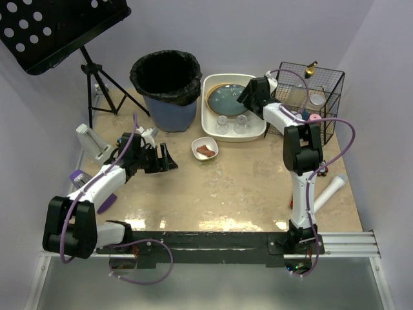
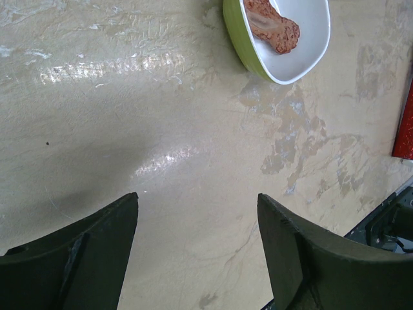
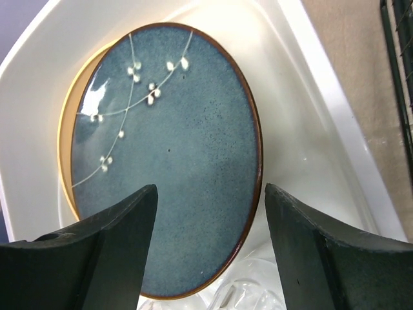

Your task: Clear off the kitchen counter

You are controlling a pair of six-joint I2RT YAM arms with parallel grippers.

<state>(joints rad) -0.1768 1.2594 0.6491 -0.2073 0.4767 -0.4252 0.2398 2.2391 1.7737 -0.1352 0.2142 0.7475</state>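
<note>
- The kitchen counter (image 1: 245, 187), beige and mottled like stone, is catching glossy reflections along its near side, above its dark front edge.
- A blue bin (image 1: 169, 111) lined with a black bag is standing at the back, left of centre.
- A white tub (image 1: 259, 133) is sitting just beside the bin, to its right.
- A black wire basket (image 1: 330, 84) is standing in the far right corner, near the tub.
- A small bowl (image 1: 194, 147), white inside and green outside, is resting in front of the tub, apart from it.
- A white tube (image 1: 329, 192) is lying tilted at the right edge.
- A purple object (image 1: 106, 202) is lying at the near left edge.
</note>
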